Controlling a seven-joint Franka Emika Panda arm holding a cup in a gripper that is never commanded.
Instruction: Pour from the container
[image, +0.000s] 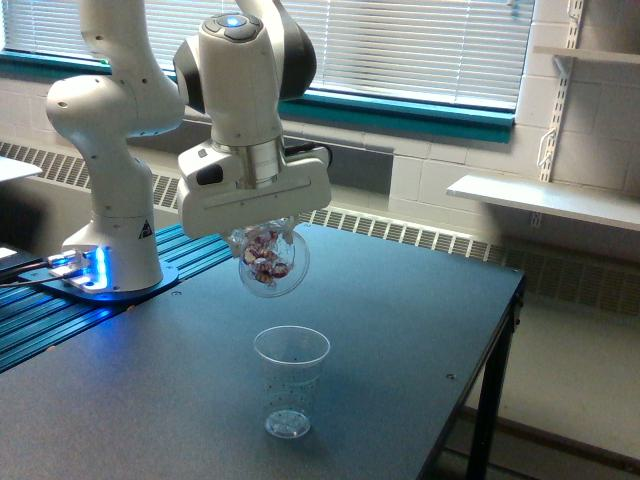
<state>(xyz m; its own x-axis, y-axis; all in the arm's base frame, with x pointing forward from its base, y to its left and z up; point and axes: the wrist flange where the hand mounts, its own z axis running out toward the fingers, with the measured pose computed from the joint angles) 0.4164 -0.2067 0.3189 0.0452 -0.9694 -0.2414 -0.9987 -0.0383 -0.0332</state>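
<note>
Your gripper (268, 238) sits just left of the frame's centre, and its fingers are hidden behind the wide white hand body, so you cannot see how far apart they stand — but the container (272, 262) hangs from beneath it, so they are evidently clamped on it. The cup is held tipped well over, its round open mouth turned toward the camera, which keeps it poised for tipping out while its load stays inside. That load is a clump of small reddish and pale pieces; what they are is too small to tell. Below it, slightly toward the exterior view's right and well apart, the speckled cup (291, 381) stands upright on the dark table (400, 320) — mouth open, apparently empty, likely the receiver.
</note>
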